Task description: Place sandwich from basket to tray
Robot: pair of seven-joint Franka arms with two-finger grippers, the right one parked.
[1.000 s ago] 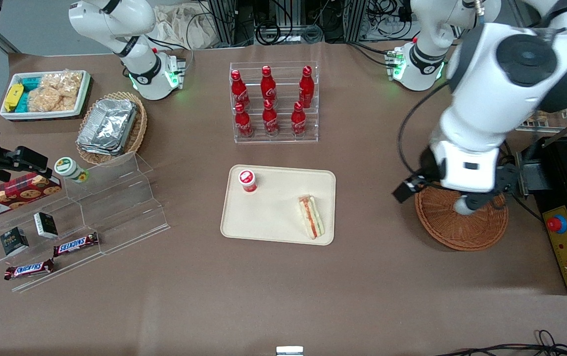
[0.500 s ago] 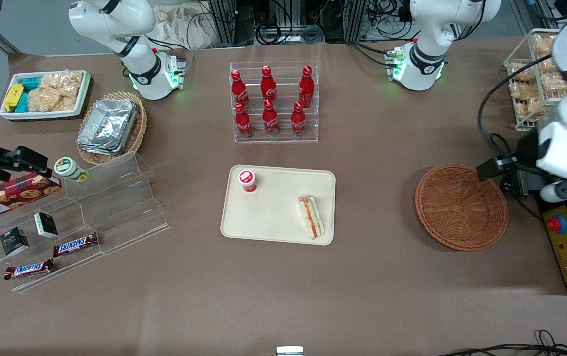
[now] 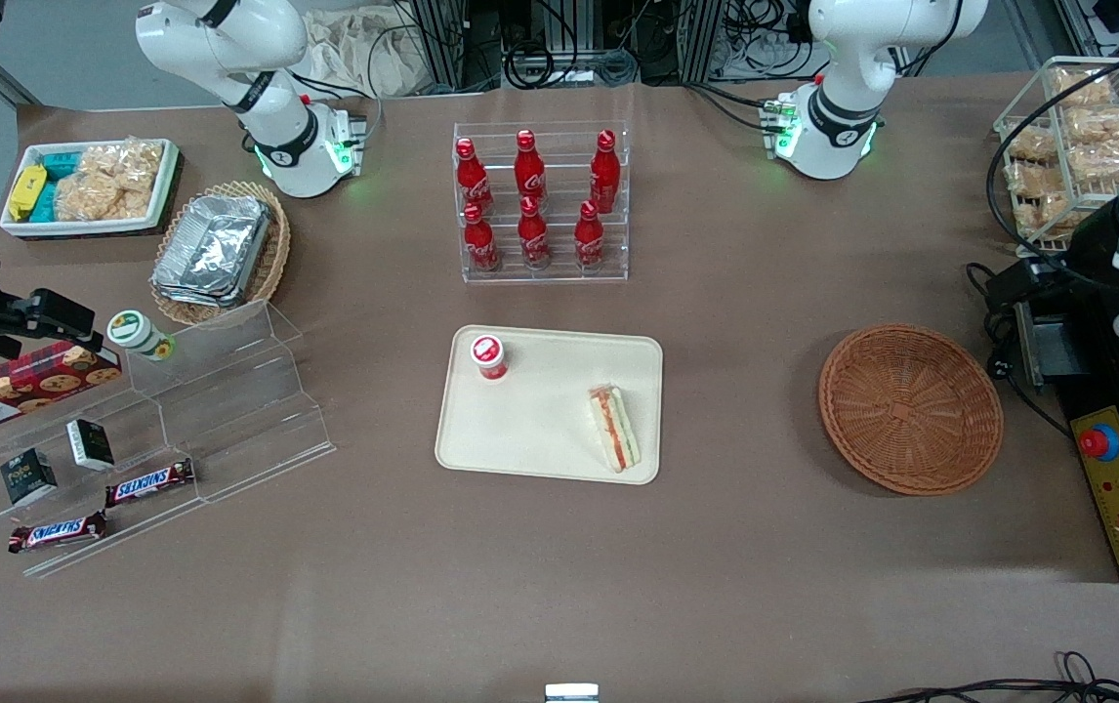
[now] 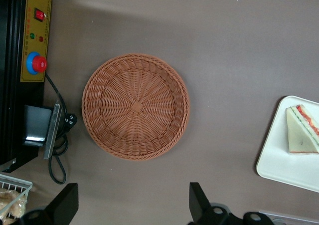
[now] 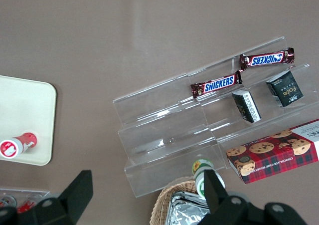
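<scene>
Already the triangular white-bread sandwich (image 3: pixel 614 441) lies lengthwise on the cream-beige rectangular tray (image 3: pixel 540 454), well apart from the empty round reddish-brown wicker basket (image 4: pixel 135 106), above which the end effector (image 4: pixel 133 208) hangs, fingers apart

the gripper (image 4: pixel 130 205), jaws spread, has apparently withdrawn from the tray's side toward the working arm's end.

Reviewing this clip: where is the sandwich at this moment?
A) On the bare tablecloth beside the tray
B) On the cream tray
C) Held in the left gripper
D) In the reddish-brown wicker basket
B: the sandwich lies on the tray, the basket is empty, and the open gripper hangs above the basket holding nothing.
</scene>
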